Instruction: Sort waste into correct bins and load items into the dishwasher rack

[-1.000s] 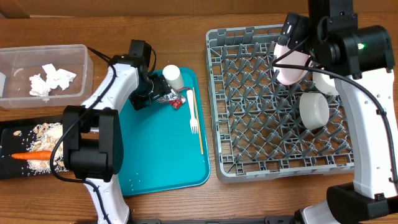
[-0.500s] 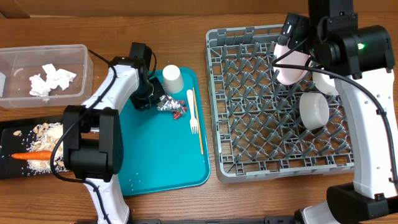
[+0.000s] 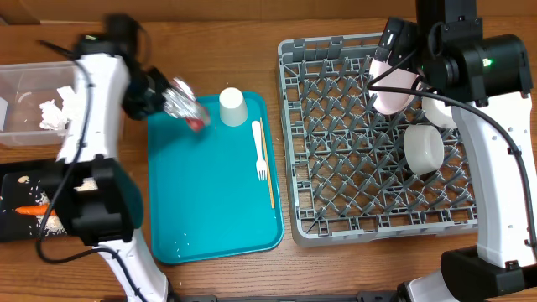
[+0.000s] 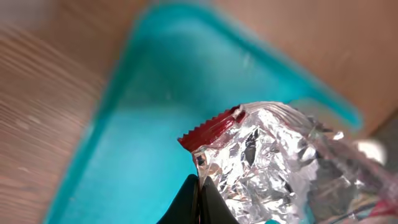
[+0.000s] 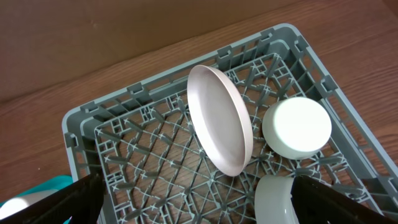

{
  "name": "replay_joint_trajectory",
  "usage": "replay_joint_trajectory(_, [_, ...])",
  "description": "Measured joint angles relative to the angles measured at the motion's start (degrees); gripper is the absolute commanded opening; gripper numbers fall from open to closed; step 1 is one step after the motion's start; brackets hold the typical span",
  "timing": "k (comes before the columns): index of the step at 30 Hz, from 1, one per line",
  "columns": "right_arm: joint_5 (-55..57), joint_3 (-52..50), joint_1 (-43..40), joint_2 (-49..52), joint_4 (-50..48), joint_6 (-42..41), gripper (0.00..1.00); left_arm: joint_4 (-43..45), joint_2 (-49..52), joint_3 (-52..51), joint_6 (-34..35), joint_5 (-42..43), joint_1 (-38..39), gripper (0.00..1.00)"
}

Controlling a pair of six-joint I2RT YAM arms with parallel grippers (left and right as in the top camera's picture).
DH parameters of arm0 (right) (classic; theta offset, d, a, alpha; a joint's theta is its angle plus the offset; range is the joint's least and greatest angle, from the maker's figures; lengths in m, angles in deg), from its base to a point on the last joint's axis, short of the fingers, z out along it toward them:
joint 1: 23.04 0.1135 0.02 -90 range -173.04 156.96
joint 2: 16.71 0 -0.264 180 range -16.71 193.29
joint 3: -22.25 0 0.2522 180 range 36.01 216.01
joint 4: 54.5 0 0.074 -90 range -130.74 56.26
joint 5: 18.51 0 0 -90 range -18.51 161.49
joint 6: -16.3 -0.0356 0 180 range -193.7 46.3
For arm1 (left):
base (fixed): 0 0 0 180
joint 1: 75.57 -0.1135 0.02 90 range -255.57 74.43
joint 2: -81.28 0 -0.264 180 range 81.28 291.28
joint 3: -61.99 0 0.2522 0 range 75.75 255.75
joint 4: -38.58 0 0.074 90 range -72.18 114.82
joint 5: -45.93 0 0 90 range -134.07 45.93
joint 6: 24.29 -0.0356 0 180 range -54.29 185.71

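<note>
Closest in, our left gripper [image 4: 199,198] is pinched tight on the crinkled red-and-silver wrapper [image 4: 267,158], gripping it just under its red serrated edge. The foil's long axis runs off sideways to the right of the fingertips, and beneath it lies the teal tray [image 4: 143,124]. From overhead, the wrapper hangs above the tray's far left corner. The clear plastic tub [image 3: 33,70], with crumpled napkin pieces [image 3: 54,113] inside, lies just beyond on the robot's left, so we judge the drop turns on carrying the wrapper leftward over the tub wall. The black tray [image 3: 17,180] sits in front of the tub. Our right gripper [image 5: 199,202], fingers spread wide and empty, hovers well apart over the dishwasher rack [image 5: 81,118]. We can read no brand or writing on the wrapper
</note>
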Motion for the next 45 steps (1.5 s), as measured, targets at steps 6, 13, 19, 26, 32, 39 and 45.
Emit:
replay_joint_trajectory(6, [-0.1,0.0,0.0,0.0,0.0,0.0,1.00,-0.8,0.0,11.0,-1.9,0.0,-7.8,0.04])
replay_joint_trajectory(13, [-0.2,0.0,0.0,0.0,0.0,0.0,1.00,0.5,0.0,12.2,-2.2,-5.1,-16.9,0.04])
replay_joint_trajectory(19, [-0.2,0.0,0.0,0.0,0.0,0.0,1.00,6.7,0.0,9.2,-4.1,-13.0,-23.5,0.09])
replay_joint_trajectory(26, [-0.2,0.0,0.0,0.0,0.0,0.0,1.00,14.2,0.0,4.4,-8.1,-15.2,-24.8,0.93])
replay_joint_trajectory(32, [-0.2,0.0,0.0,0.0,0.0,0.0,1.00,13.7,0.0,3.1,-8.3,-14.7,-24.7,1.00])
replay_joint_trajectory(39, [-0.2,0.0,0.0,0.0,0.0,0.0,1.00,7.6,0.0,4.2,-8.8,-4.5,-24.5,1.00])
replay_joint_trajectory(45, [-0.2,0.0,0.0,0.0,0.0,0.0,1.00,6.9,0.0,6.1,-10.6,11.2,-21.0,1.00])
